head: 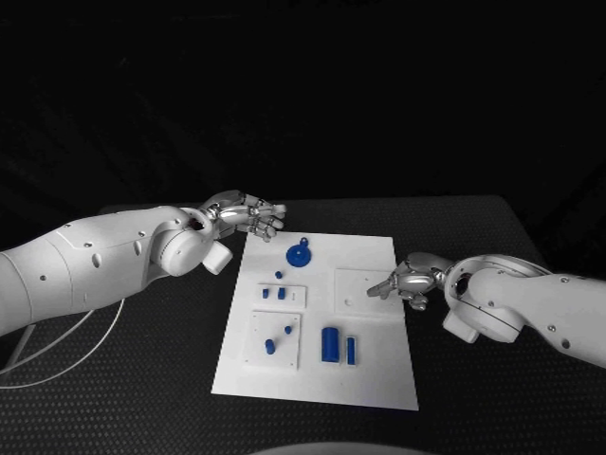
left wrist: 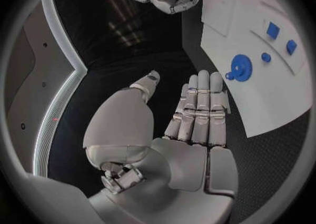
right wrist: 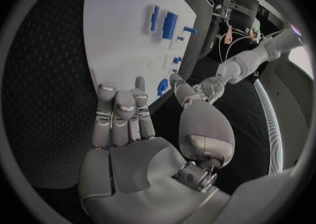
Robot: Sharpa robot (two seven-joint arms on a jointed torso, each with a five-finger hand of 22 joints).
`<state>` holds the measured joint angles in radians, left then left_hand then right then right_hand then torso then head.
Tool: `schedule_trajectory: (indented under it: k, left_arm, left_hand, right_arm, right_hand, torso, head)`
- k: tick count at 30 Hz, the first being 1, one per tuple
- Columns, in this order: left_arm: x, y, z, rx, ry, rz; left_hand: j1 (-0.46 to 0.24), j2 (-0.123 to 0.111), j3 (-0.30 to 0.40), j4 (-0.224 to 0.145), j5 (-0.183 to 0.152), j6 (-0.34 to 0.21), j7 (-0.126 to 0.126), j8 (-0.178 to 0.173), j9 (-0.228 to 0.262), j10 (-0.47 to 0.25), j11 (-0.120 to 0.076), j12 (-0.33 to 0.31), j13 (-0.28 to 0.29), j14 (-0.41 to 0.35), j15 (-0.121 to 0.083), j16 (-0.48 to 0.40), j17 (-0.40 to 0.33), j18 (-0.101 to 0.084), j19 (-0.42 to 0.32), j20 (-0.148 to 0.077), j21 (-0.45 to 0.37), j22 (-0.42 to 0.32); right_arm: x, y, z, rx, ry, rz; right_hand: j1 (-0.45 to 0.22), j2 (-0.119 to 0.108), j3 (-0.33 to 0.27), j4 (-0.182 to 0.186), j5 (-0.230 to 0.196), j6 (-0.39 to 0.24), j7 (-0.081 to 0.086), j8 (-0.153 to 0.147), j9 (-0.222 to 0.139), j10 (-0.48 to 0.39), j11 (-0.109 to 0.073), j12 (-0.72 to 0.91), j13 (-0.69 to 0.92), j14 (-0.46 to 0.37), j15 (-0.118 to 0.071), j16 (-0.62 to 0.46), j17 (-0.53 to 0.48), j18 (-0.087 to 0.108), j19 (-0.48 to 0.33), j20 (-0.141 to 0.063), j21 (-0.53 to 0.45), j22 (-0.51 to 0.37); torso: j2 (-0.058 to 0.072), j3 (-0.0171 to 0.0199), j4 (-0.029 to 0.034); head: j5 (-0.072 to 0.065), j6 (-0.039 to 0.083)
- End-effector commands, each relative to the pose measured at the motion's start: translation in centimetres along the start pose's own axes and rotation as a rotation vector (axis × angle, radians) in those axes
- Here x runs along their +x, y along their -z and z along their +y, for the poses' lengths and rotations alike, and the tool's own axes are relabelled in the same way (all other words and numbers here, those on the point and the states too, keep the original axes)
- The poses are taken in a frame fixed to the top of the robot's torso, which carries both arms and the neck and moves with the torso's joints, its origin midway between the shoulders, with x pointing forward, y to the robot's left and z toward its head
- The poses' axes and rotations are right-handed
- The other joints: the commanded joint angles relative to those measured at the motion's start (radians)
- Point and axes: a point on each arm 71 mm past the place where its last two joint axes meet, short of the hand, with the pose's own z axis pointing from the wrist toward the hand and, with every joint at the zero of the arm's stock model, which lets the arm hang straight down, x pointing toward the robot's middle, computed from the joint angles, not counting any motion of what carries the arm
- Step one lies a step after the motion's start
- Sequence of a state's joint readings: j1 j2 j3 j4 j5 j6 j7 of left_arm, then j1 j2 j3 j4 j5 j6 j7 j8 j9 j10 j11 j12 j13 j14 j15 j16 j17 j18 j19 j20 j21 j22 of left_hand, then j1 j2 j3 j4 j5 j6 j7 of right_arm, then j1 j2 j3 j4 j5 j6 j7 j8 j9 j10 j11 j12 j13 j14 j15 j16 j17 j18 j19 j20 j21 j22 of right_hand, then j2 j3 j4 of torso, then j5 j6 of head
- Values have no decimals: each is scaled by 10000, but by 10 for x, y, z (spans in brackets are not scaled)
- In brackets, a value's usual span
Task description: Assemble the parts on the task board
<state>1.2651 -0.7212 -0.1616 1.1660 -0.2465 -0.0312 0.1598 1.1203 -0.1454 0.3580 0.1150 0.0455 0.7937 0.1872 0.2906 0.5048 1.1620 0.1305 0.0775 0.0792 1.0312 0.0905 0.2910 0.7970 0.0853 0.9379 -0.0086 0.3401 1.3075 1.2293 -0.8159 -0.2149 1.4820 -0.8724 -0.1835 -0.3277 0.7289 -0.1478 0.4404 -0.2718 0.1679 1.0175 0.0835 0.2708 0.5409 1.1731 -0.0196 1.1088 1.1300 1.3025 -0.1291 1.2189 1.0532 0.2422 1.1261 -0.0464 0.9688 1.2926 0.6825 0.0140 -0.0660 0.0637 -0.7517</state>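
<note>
- Hovering my left hand (head: 243, 216) at the far left corner of the task board (head: 371, 379), I hold nothing in it; in the left wrist view the fingers (left wrist: 200, 108) lie straight and side by side, the thumb off to one side.
- My right hand (head: 401, 280) sits at the board's right edge, about midway along it, fingers bent loosely over the white surface with nothing between them that I can see (the right wrist view shows them fairly straight and bare).
- The board lies in the middle of the black counter (head: 481, 227). Near its far edge is a blue gear (head: 299, 254); toward the left edge sit two small blue blocks (head: 275, 293) on a raised white tile; toward the near edge a thick and a thin blue bar lie flat side by side, with a smaller blue piece (head: 271, 347) to their left.
- Whether these parts are seated in their final places or only laid out, I cannot tell; the scene fits either.
- Holders: the raised tiles on the board carry the small blocks and the small piece; the square tile by my right hand looks bare apart from a tiny mark.
- Risks, as I judge them: my left hand is close to the gear, so a careless sweep could knock it off its spot; the small blocks could slip from a loose pinch; pressing on the board's edge might shift the whole board.
</note>
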Motion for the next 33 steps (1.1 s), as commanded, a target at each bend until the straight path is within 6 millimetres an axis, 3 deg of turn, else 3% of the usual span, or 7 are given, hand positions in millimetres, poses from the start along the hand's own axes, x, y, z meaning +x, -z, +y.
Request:
schedule_trajectory:
  k: [1,10,15,30,31,32,33]
  left_arm:
    - [-6,-4,-7,857,330,-832]
    - [-28,-12,-12,1271,577,-1982]
    - [-38,-16,-15,1305,942,-2475]
    - [-37,-23,-15,1461,1249,-2296]
    - [-38,-23,-13,1193,985,-2411]
    - [-37,-23,-13,1198,991,-2418]
    - [-36,-22,-13,1207,1003,-2431]
  left_hand:
    - [243,128,-104,-77,54,139,-42,76,19,128,-38,79,19,92,-73,80,24,321,81,-58,48,224]
    - [921,539,-287,-513,54,561,-461,231,8,379,-378,141,40,-134,-112,-153,-134,94,-307,-47,-126,225]
    - [911,519,-475,-516,54,215,-533,-22,-163,-270,-345,-155,-128,-1104,108,-890,-523,-344,-1513,154,-807,100]
    - [791,315,-740,164,50,-300,-723,-309,-365,-1586,-382,-91,-103,-2303,347,-1787,-1280,-853,-2646,364,-1823,-127]
    - [-2817,1454,-3580,-1150,-455,-7937,-1872,-2906,-5048,-4596,-1305,-775,-792,-10312,-905,-2910,-7970,-853,-9379,86,-3401,-4016]
    - [-2968,1454,-3580,-1150,-455,-7937,-1872,-2906,-5048,-11620,-1305,-775,-792,-10312,-905,-2910,-7970,-853,-9379,86,-3401,-4209]
    - [-3229,1454,-3580,-1150,-455,-7937,-1872,-2906,-5048,-11620,-1305,-775,-792,-10312,-905,-2910,-7970,-853,-9379,86,-3401,-4485]
  right_arm:
    - [-21,-11,4,-1918,-2816,-63]
    - [-99,-41,-8,-3018,-5036,-2111]
    - [-123,-47,-6,-3460,-5951,-2910]
    - [-121,-52,3,-4046,-6516,-2907]
    - [-122,-53,-1,-3595,-6327,-3031]
    - [-121,-53,-1,-3603,-6337,-3038]
    - [-121,-53,0,-3617,-6355,-3052]
  right_hand:
    - [419,370,-100,-192,160,-176,141,-61,-9,-145,62,-106,-18,-89,89,-124,-41,195,-184,68,-109,-16]
    - [1783,662,68,-90,129,-727,533,-288,-57,-2020,528,-2236,-1486,-2204,667,-2423,-1252,-209,-2463,932,-2028,-699]
    - [2786,530,758,-103,-468,-1326,778,-430,-110,-3095,1399,-5884,-5070,-4354,2236,-5827,-3337,-904,-5128,1811,-4453,-1821]
    - [2846,830,270,-166,-475,-1831,611,-321,-509,-2175,1611,-8908,-9316,-4901,2744,-8561,-5852,-692,-5985,2603,-6462,-3365]
    - [-183,1478,-4404,2718,-1679,-10175,-835,-2708,-5409,-11731,196,-11088,-11300,-13025,1291,-12189,-10532,-2422,-11261,464,-9688,-12926]
    - [-7289,1478,-4404,2718,-1679,-10175,-835,-2708,-5409,-11731,196,-11088,-11300,-13025,1291,-12189,-10532,-2422,-11261,464,-9688,-12926]
    - [-7289,1478,-4404,2718,-1679,-10175,-835,-2708,-5409,-11731,196,-11088,-11300,-13025,1291,-12189,-10532,-2422,-11261,464,-9688,-12926]
  torso:
    - [-117,-28,-32]
    - [-484,-48,-34]
    - [-662,-32,-40]
    - [-888,81,-93]
    - [-853,43,-100]
    - [-859,41,-91]
    - [-872,36,-74]
  head:
    - [-86,412]
    - [-209,1570]
    - [-129,2052]
    - [104,2386]
    - [76,2368]
    - [67,2358]
    - [51,2338]
